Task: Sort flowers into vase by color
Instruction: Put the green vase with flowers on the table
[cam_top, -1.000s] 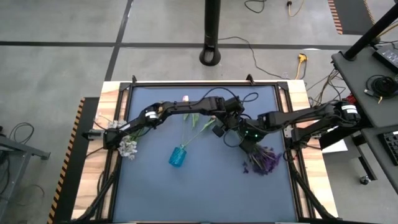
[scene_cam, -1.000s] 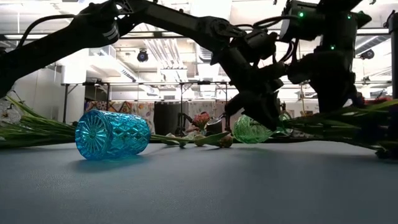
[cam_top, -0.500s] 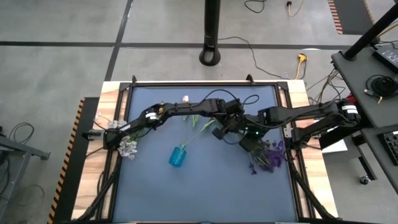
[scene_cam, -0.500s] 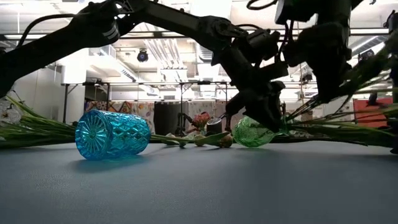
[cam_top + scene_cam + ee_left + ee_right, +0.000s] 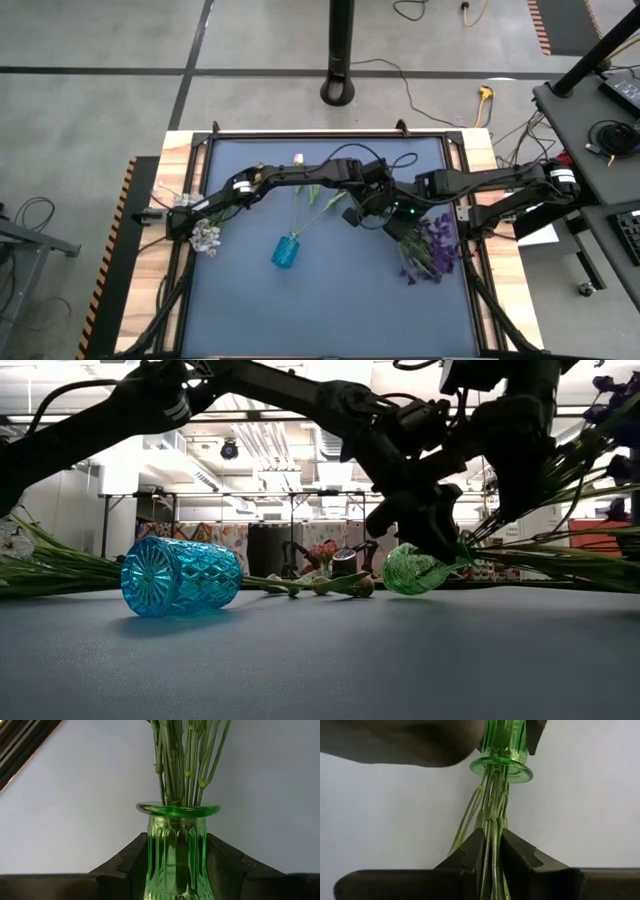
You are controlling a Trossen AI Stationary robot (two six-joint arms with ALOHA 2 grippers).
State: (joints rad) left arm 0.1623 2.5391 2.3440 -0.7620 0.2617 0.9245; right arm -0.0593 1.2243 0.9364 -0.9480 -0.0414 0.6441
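Holding the green vase (image 5: 177, 851) mid-table in my left gripper (image 5: 176, 870), I had the right gripper (image 5: 491, 851) clamped on purple flowers' stems (image 5: 492, 812), ends already inside; a skewed push risked buckling them or twisting the vase loose.

Green vase (image 5: 177, 852) is clear ribbed glass, glossy; blue vase (image 5: 181, 576) is cut, faceted glass, shiny; tabletop (image 5: 330, 300) is smooth matt grey-blue with a pale wood border; flower stems (image 5: 492, 820) look like smooth, slightly shiny plastic
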